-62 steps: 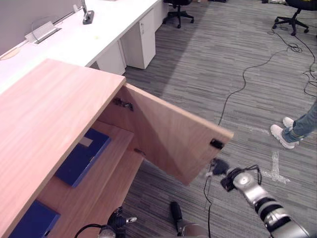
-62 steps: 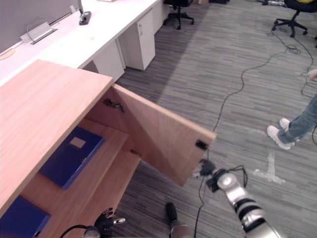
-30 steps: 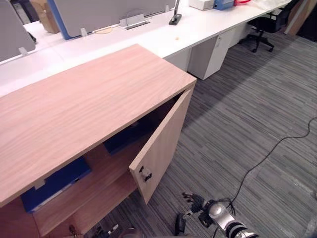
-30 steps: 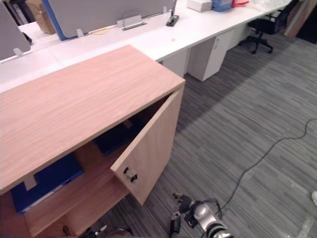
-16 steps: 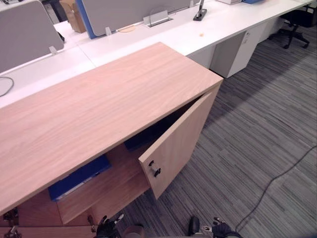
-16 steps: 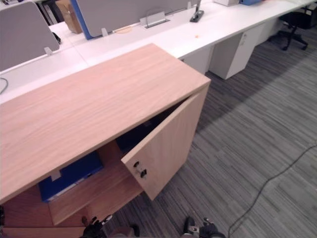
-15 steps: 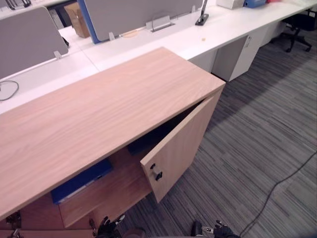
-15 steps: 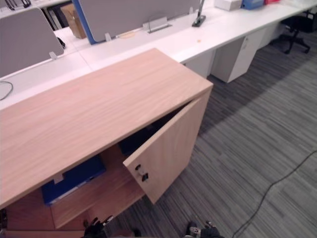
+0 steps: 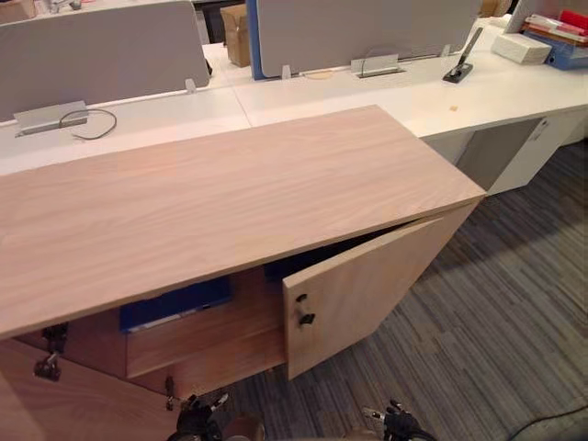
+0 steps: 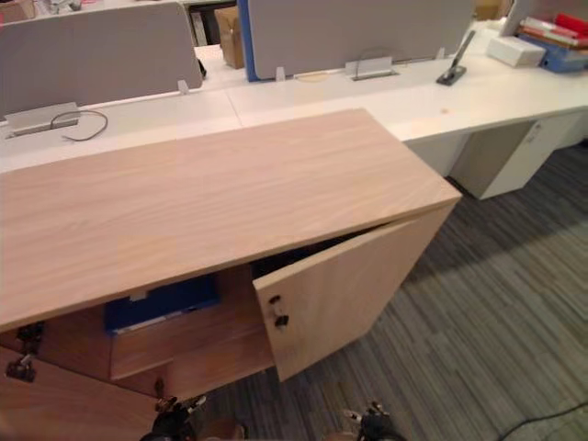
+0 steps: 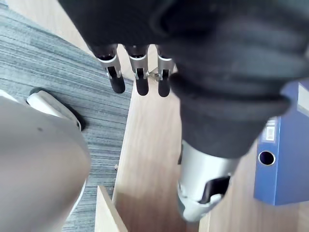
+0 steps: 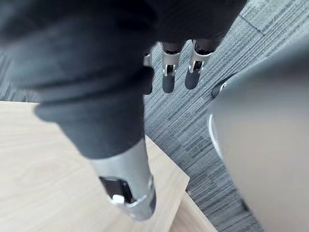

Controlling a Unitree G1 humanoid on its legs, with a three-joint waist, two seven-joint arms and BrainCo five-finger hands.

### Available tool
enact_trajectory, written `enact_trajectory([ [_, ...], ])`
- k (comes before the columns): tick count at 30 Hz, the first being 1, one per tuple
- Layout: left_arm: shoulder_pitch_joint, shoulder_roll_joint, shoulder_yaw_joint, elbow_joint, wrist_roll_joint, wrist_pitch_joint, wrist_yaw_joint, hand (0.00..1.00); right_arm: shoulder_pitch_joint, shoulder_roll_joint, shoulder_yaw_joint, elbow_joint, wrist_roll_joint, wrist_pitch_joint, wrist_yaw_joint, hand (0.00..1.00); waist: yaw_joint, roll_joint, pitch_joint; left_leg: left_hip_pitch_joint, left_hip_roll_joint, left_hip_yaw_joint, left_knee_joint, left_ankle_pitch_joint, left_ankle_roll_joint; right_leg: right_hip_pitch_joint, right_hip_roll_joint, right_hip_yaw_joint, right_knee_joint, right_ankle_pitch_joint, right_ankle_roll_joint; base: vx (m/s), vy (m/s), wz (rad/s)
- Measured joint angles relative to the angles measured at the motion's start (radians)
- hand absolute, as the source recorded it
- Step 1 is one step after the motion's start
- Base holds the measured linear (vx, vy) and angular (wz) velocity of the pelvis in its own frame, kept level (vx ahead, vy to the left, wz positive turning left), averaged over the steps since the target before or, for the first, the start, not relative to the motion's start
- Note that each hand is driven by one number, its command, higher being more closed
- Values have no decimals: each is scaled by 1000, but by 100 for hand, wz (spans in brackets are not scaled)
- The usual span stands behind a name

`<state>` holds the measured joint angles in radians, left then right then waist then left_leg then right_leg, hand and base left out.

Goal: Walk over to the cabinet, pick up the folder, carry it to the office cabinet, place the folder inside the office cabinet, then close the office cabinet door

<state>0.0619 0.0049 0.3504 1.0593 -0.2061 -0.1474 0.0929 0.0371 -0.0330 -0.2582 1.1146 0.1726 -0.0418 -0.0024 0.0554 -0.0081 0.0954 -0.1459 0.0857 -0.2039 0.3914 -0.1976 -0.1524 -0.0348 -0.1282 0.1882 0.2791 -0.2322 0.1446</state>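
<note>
Two wooden doors front a long, low office cabinet (image 9: 230, 202), and both stand open. The right door (image 9: 367, 289) is hinged at the cabinet's right corner and hangs partly ajar. Its free edge carries a small black latch (image 9: 303, 312) and stands out from the front over the floor. The left door (image 9: 73, 404) is swung out wide at the lower left, with a metal hinge (image 9: 48, 354) showing near its upper edge. Between the doors the inside is in view: one wooden shelf (image 9: 207, 331), and on it one blue folder (image 9: 175, 306) lying flat beneath the overhanging top. A darker blue shape shows in the gap behind the right door, too shadowed to name. Just behind the cabinet runs a long white desk (image 9: 386, 92) carrying two grey divider screens (image 9: 101, 50). Striped grey carpet (image 9: 496, 331) spreads out in front of the cabinet and to its right, giving open floor beside the ajar door. Two robot hands show low down in front of the cabinet, apart from it. The left hand (image 9: 197, 424) hangs near the foot of the left door with straight, relaxed fingers (image 11: 141, 84) that grasp nothing; the folder is in sight past it. The right hand (image 9: 400, 427) hangs over the carpet below the right door, its fingers (image 12: 169, 77) likewise loose and straight, touching nothing.
</note>
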Motion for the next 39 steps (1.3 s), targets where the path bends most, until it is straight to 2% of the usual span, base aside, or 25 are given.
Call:
enact_trajectory([
  [2, 2, 6, -1, 14, -4, 0, 0, 0, 10, -1, -35, 28, 1, 1, -1, 0, -13, -5, -19, 12, 40, -65, -96, 64, -30, 4, 38, -59, -23, 12, -23, -127, -260, 61],
  [4, 11, 10, -20, 14, -11, -1, 0, 0, 18, -6, -37, 43, 3, 0, -2, 0, -11, 4, -33, 12, 76, -116, -150, 106, -54, 24, 73, -110, -54, 27, -48, -85, -249, 70],
  [7, 20, 24, -44, 16, -45, -2, 0, 0, 13, -7, -38, 67, 3, -2, -2, 0, -8, 5, -31, 5, 103, -170, -187, 148, -71, 47, 103, -172, -72, 46, -65, -60, -168, 63],
  [8, 20, 25, -52, 16, -49, -2, 0, 0, 11, -12, -41, 75, 3, -2, -2, 0, -9, 11, -27, 1, 103, -170, -187, 159, -70, 54, 104, -186, -72, 47, -69, -32, -78, 66],
  [9, 19, 31, -81, 19, -48, -2, 0, 0, 3, -11, -66, 87, 1, -1, -1, 0, -10, 11, -28, -17, 97, -147, -185, 197, -60, 59, 105, -199, -71, 42, -78, -27, -86, 71],
  [11, 9, 40, -116, 19, -46, -2, -1, 0, -8, -11, -86, 100, 1, 0, -1, 0, -11, 14, -18, -38, 92, -59, -228, 293, -32, 59, 117, -186, -76, 51, -106, -49, -95, 83],
  [12, 1, 39, -127, 25, -43, -3, -1, 0, -9, -13, -116, 101, 0, 0, -1, 0, -13, 20, -9, -21, 98, 23, -312, 371, -3, 58, 113, -217, -83, 61, -120, -137, -26, 93],
  [13, -25, 43, -117, 29, -43, -4, -1, 0, -19, -6, -164, 112, -2, -1, 0, 0, -18, 5, 25, -58, 94, 181, -103, 228, 28, 61, 80, -269, -75, 72, -127, -144, -8, 85],
  [14, -29, 49, -115, 28, -43, -7, -1, 0, -18, -3, -183, 120, -2, 0, -1, 0, -14, -2, 32, -63, 92, 251, 3, 168, 50, 68, 65, -277, -75, 73, -126, -149, 11, 62],
  [15, -16, 49, -125, 30, -40, -12, -1, 0, -7, -5, -194, 118, 1, 1, -1, 0, -19, 0, 31, -39, 85, 366, 122, 82, 75, 81, 43, -291, -85, 77, -121, -89, 18, 47],
  [16, -4, 43, -129, 32, -37, -17, -1, 0, -4, -7, -195, 112, 3, -2, 1, 0, -34, 6, 27, 9, 75, 437, 138, 25, 72, 88, 28, -305, -98, 82, -116, -81, 52, 46],
  [17, 0, 41, -131, 33, -34, -19, -2, 0, -4, -6, -196, 109, 5, -2, 2, 0, -42, 7, 27, 32, 69, 457, 123, 2, 76, 87, 23, -313, -102, 85, -114, -70, 117, 53],
  [18, 0, 41, -142, 46, -24, -19, -3, 0, -3, -2, -223, 103, 8, -2, 9, 0, -53, 17, 22, 71, 58, 465, 38, -33, 90, 78, 26, -327, -110, 90, -106, -80, 153, 41],
  [19, -5, 48, -145, 51, -21, -19, -5, 0, -1, 6, -245, 107, 20, -1, 11, 0, -45, 12, 21, 91, 24, 461, -54, -3, 130, 68, 19, -315, -122, 90, -94, -79, 146, 46],
  [20, -2, 54, -155, 53, -9, -18, -5, 0, 12, 15, -266, 116, 48, 0, 12, 0, -46, -5, 6, 117, -22, 452, -159, 52, 144, 69, 14, -287, -159, 90, -94, -35, 101, 38],
  [23, -2, 62, -216, 61, 68, -17, -8, 0, 36, 10, -272, 116, 86, -1, 11, 0, -71, -4, -4, 149, -111, 386, -306, 143, 179, 74, -34, -295, -180, 119, -73, 35, 107, 74],
  [25, -6, 61, -242, 61, 98, -19, -8, 0, 38, 1, -268, 120, 84, 1, 11, 0, -66, 1, -6, 180, -138, 371, -379, 184, 197, 84, -50, -310, -183, 125, -59, 85, 125, 42],
  [27, -11, 68, -272, 66, 120, -20, -9, 0, 28, 1, -257, 121, 82, 1, 12, 0, -58, -4, -6, 199, -149, 363, -412, 199, 206, 96, -57, -312, -183, 129, -53, 94, 69, 11],
  [33, -22, 81, -338, 79, 154, -20, -14, 0, 1, 6, -210, 116, 61, 1, 11, 0, -69, -3, -5, 226, -171, 293, -460, 227, 222, 99, -70, -330, -114, 118, -51, 61, 34, 31],
  [36, -34, 85, -355, 80, 168, -20, -15, 0, -3, 5, -180, 114, 57, 0, 12, 0, -70, -6, 1, 234, -169, 238, -477, 243, 225, 69, -61, -220, -24, 88, -77, -36, 12, 58],
  [39, -38, 87, -366, 82, 176, -20, -35, 0, -12, 1, -172, 115, 41, 0, 14, 0, -62, -8, 1, 221, -174, 210, -477, 253, 221, 74, -60, -188, -41, 83, -76, -75, -1, 31],
])
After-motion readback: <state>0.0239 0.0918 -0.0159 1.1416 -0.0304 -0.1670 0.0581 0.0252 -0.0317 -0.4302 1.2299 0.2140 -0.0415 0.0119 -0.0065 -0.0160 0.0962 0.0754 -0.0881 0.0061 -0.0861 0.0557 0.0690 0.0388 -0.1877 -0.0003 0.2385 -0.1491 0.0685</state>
